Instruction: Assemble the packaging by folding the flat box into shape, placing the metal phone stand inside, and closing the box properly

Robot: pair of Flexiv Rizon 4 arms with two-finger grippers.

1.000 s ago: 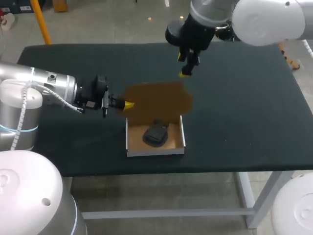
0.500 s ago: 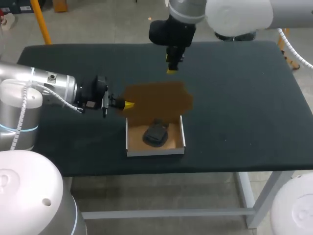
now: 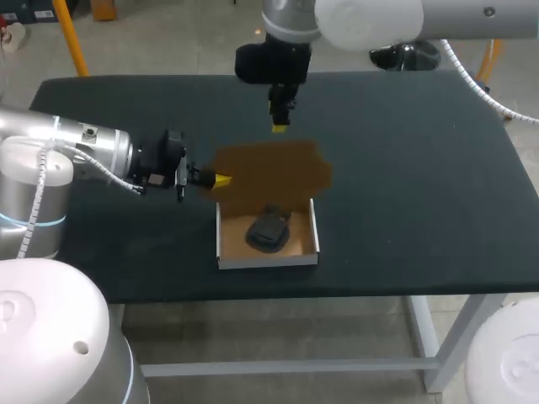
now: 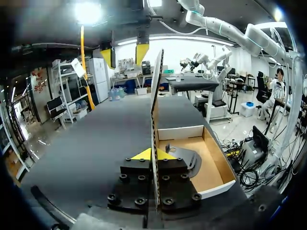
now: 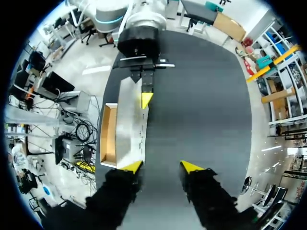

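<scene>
Box (image 3: pixel 268 259) mid-table, stand (image 3: pixel 268 229) inside, lid (image 3: pixel 278 172) upright. Left gripper (image 3: pixel 221 179) pinches lid edge; right gripper (image 3: pixel 280 127) hovers beyond lid, fingers apart, empty. Best: right presses lid top forward evenly, left lets go late.

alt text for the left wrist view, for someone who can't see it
The left gripper is shut on the edge of the raised cardboard lid, which is seen edge on. Beside it the open box sits on the dark table with the dark phone stand inside.
</scene>
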